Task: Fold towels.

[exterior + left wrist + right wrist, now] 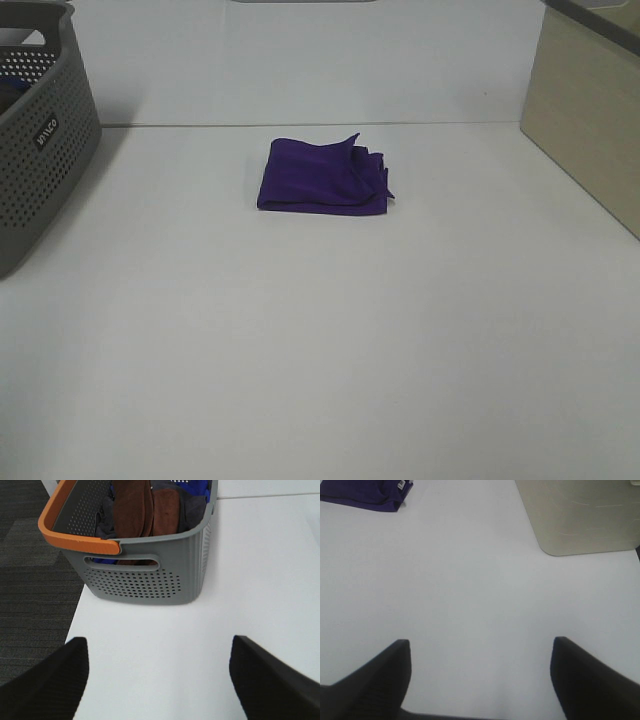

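Exterior high shows us the purple towel (322, 177) lying folded into a compact rectangle on the white table (320, 350), toward the far edge and roughly midway between the left and right sides. Its right side is ruffled, with a few layered corners sticking out; the left side is a neat fold. At the far left corner we see the grey perforated basket (40, 140), and along the right edge a beige box (585, 110). Neither arm appears in this view.

From the left wrist we look at the basket (150, 575) near the table's left edge (its rim carries an orange handle (65, 527)), holding brown cloths (145, 505) and some blue fabric. The left gripper (157, 680) has its two dark fingers (50, 680) spread wide over bare table, holding nothing.

From the right wrist we see the right gripper (480, 680) likewise spread apart and empty, with the towel (367, 492) well ahead of it, its small white tag (401, 484) just visible, and the beige box (580, 515) off to the other side.
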